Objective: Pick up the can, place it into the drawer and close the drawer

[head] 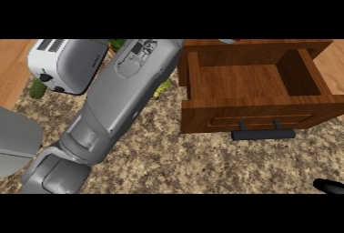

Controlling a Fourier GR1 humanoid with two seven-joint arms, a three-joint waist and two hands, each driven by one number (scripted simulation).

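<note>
Surface: speckled brown granite desk [201, 159], with a strip of light wood at the far left edge.
Drawer: a brown wooden drawer [255, 84] stands pulled open at the far right; its inside shows only bare wood. A dark bar handle [263, 134] is on its near front.
Left arm: a grey forearm [124, 95] goes from the near left corner up to the far middle, and it ends at the upper edge of the view. The left hand itself is out of sight, so I cannot tell how it is.
Right hand: only a black tip [329, 185] shows at the near right edge, low on the desk. I cannot tell if it is open or curled, and nothing is seen in it.
Can: it is not visible anywhere; I cannot tell where it is.
Toaster: a white toaster [64, 63] stands at the far left, just beside the forearm.
Other things: something green [37, 89] shows under the toaster, and a yellow-green thing [162, 88] is between the forearm and the drawer.
</note>
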